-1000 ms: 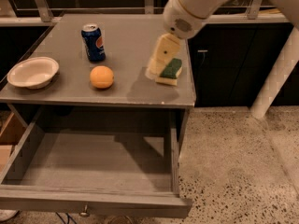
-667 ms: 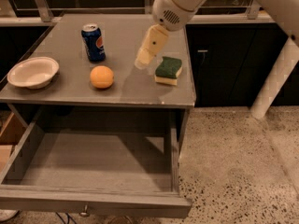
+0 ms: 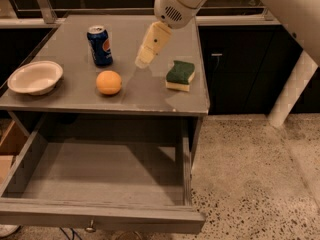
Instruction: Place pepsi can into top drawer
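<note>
Pepsi can (image 3: 100, 45): dark-blue metal cylinder, silver top, stood upright at the back left of the smooth grey tabletop (image 3: 150, 91).
Top drawer (image 3: 100, 174): shallow grey box, pulled open below.
Gripper (image 3: 142, 62): cream, blocky, held over the tabletop right of the can, apart from it; its state cannot be told.
Orange (image 3: 108, 82): round, just before the can.
Sponge (image 3: 180, 75): green-topped yellow slab.
Bowl (image 3: 35, 77): white, round, set at the left edge.
</note>
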### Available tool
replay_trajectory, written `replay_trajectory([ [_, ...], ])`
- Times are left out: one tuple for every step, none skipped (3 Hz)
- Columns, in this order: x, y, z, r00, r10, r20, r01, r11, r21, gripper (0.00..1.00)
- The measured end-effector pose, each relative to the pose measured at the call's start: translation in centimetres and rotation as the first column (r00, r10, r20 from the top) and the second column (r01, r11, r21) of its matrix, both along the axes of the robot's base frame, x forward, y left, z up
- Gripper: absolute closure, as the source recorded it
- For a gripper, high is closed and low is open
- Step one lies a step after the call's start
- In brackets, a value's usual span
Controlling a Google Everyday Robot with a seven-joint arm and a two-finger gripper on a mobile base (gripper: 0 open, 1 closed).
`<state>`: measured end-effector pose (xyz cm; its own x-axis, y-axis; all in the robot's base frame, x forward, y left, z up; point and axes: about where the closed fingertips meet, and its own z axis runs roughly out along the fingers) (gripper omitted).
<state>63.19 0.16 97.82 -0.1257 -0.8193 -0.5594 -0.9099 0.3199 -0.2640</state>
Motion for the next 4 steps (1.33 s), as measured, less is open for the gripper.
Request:
replay_trajectory([
  [1.0,2.1,-0.4,0.9998,-0.022,0.003,0.022,0.998,0.066,0.0],
  [2.7,5.7,-1.0,0.9995,-0.03,0.011,0.028,0.99,0.136,0.0],
  [3.6,7.5,-2.1,0.9995,-0.032,0.004,0.031,0.985,0.172,0.0],
  [3.7,7.6,-2.1,0.9995,-0.032,0.005,0.031,0.984,0.175,0.0],
])
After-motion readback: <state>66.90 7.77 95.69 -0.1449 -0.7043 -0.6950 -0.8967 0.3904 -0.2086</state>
